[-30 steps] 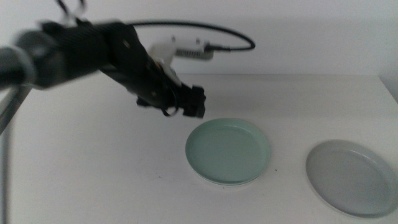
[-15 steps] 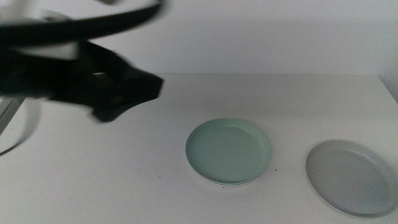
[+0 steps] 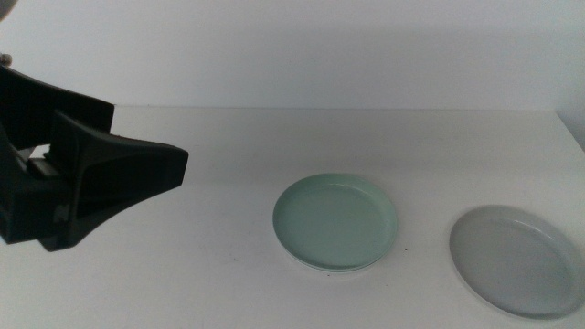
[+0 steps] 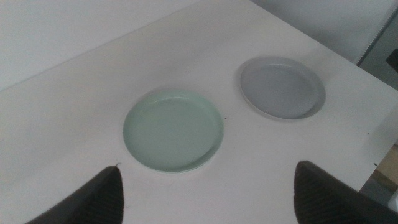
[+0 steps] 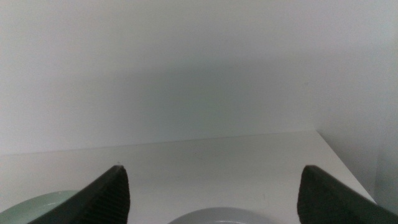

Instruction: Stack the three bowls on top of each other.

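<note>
1. Since a sec ago the left arm has swung away from the mint green bowl (image 3: 335, 222) and pulled back to the left edge of the middle view. It's now a big dark blur there, close to the cam. Bowls themselves haven't budged.

2. left gripper (image 4: 208, 186): wrist view shows the two jaws wide apart w/ nothing between them, so it's open and empty. It sits up high looking down at both bowls, prob retreating after a drop-off, but that's my guess.

3. Mint green bowl is mid-table, flat, right side up. There's a pale rim peeking out under its near edge, which I reckon is the white bowl already stacked under it. Can't confirm, too thin a sliver.

4. light grey bowl (image 3: 517, 260) is further right, near the front right corner of the table (image 3: 228, 265), well apart from the green one and not touching. Looks like the last one left to stack.

5. right gripper (image 5: 211, 193): jaws spread, nothing held. It hangs well above the table on the near side of the grey bowl, whose rim pokes in at the bottom of its wrist view, w/ a bit of green beside it. Prob waiting for its turn, since grey is on its side.

6. Writing/brands: none readable anywhere. Bowls are plain, no labels.
</note>
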